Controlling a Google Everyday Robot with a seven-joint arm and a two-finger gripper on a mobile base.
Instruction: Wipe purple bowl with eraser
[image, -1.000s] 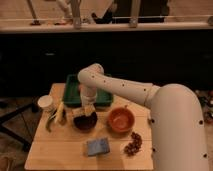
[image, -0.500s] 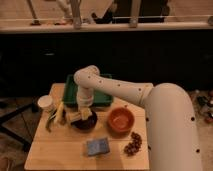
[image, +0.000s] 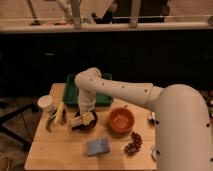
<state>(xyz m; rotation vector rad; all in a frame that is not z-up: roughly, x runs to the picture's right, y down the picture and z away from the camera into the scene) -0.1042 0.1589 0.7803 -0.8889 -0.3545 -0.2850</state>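
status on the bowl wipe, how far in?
Done: the arm has reached over the table and the gripper is down at the purple bowl, with a pale block that looks like the eraser at its tip. In hand: the wipe itself, apparently. Left: finishing and pulling out. The orange bowl and blue sponge sit untouched.

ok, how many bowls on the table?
2. The purple bowl sits left of centre, directly under the gripper. The orange bowl is right beside it. The arm could be hiding others.
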